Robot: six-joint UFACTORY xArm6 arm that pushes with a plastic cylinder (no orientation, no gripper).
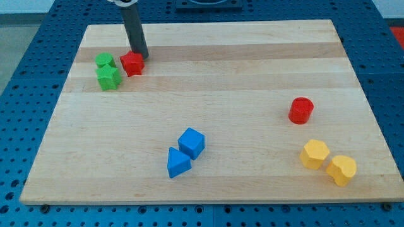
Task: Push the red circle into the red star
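The red circle (301, 110) is a short red cylinder at the view's right, on the wooden board (208, 57). The red star (132, 64) sits at the view's upper left. My tip (140, 55) rests on the board just above and to the right of the red star, touching or almost touching it. The tip is far from the red circle, which lies well to the right and lower in the view.
Two green blocks (105, 61) (108, 77) sit just left of the red star. A blue cube (192, 142) and a blue triangle (177, 162) sit at the bottom middle. Two yellow blocks (314, 154) (341, 169) sit at the bottom right.
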